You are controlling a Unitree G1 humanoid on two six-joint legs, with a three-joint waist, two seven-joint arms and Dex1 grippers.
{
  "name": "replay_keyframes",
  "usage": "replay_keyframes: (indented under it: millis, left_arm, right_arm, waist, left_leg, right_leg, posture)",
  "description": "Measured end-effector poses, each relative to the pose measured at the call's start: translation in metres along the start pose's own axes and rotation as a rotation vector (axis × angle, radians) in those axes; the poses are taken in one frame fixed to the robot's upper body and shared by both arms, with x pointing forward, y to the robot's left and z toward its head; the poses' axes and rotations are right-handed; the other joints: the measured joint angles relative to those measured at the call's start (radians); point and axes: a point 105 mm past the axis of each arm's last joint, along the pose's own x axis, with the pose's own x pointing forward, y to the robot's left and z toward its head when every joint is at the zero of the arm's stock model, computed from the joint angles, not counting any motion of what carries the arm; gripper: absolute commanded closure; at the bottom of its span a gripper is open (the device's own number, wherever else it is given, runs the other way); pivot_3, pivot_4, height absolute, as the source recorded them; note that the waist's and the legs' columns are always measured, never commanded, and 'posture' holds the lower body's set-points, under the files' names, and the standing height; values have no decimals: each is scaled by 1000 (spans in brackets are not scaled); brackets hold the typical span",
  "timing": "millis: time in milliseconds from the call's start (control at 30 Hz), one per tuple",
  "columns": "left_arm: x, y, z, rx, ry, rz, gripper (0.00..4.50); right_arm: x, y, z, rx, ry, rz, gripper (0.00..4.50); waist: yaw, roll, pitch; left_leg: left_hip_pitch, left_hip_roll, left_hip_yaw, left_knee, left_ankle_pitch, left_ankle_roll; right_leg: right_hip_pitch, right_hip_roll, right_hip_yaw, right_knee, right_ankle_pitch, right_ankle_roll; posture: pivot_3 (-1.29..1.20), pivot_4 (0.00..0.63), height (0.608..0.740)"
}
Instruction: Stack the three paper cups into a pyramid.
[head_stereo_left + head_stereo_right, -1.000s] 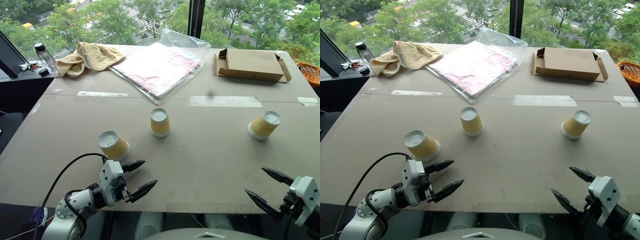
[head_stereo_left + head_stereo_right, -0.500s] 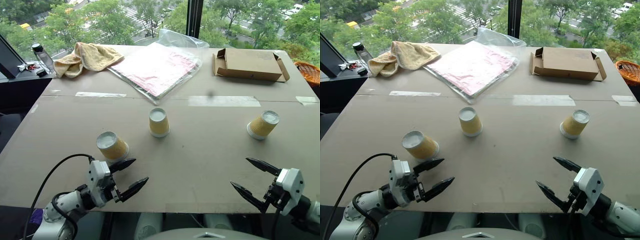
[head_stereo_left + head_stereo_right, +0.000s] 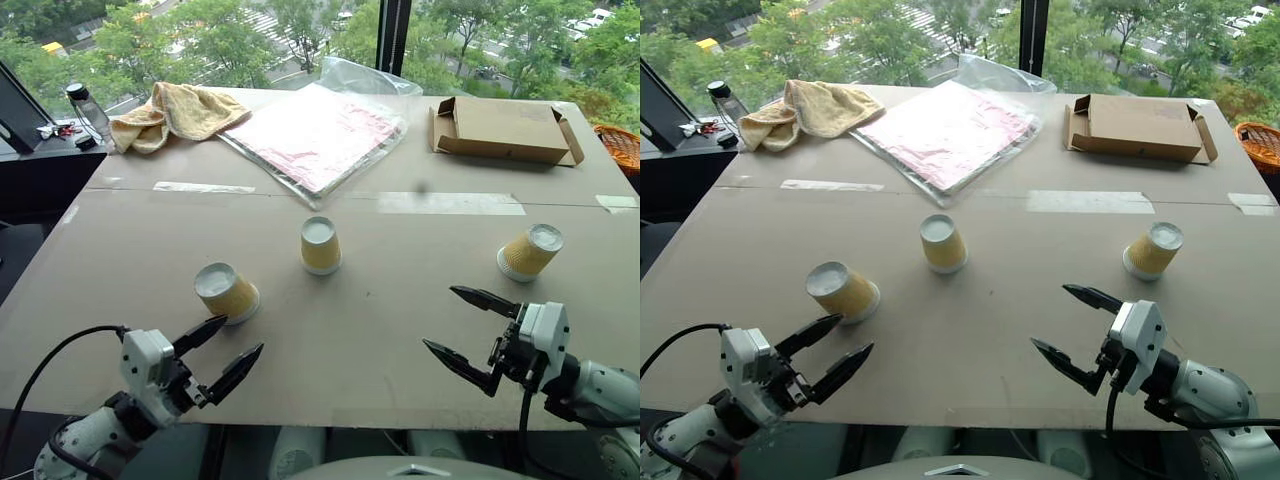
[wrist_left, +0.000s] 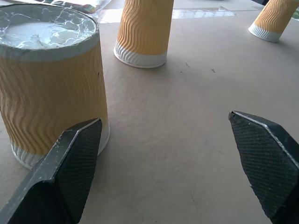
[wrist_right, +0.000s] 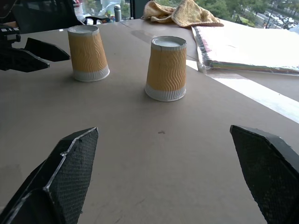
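Yellow ribbed paper cups are all standing upside down and apart on the table. The left cup is sitting just ahead of the left gripper, nearer than the right gripper; both are spread wide, gripping nothing.

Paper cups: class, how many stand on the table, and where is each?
3. One cup stands near the left gripper, one at the table's middle, one to the right, beyond the right gripper. All are upside down and apart; none looks hidden.
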Motion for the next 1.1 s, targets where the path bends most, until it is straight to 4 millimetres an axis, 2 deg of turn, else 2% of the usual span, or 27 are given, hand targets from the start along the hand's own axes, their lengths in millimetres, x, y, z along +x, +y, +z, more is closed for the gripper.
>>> replay_keyframes:
  millis: [233, 633, 800, 1100]
  left_arm:
    - [-1, 17, 9, 10, -32, 87, 45]
    - [-5, 34, 1, -9, -28, 132, 45]
    - [-1, 43, 4, 13, -37, 169, 45]
    - [14, 55, 21, 59, -86, 173, 45]
  right_arm:
    - [7, 2, -3, 15, -15, 20, 0]
    - [11, -4, -7, 6, -14, 3, 0]
    - [11, -4, -7, 5, -13, 2, 0]
    - [10, -4, -7, 6, -11, -6, 0]
  waist:
    - [-2, -1, -1]
    - [-4, -1, -1]
    - [-3, -1, -1]
    - [-3, -1, -1]
  left_leg:
    - [1, 1, 0, 2, 0, 0]
    - [1, 1, 0, 1, 0, 0]
    - [0, 1, 0, 1, 0, 0]
    - [0, 1, 0, 1, 0, 0]
  right_leg:
    - [0, 0, 0, 0, 0, 0]
    - [0, 1, 0, 1, 0, -1]
    - [0, 1, 0, 1, 1, -1]
    - [0, 1, 0, 1, 1, -2]
  posture:
    - [0, 150, 740]
    - [0, 150, 740]
    - [0, 150, 740]
    - [0, 150, 740]
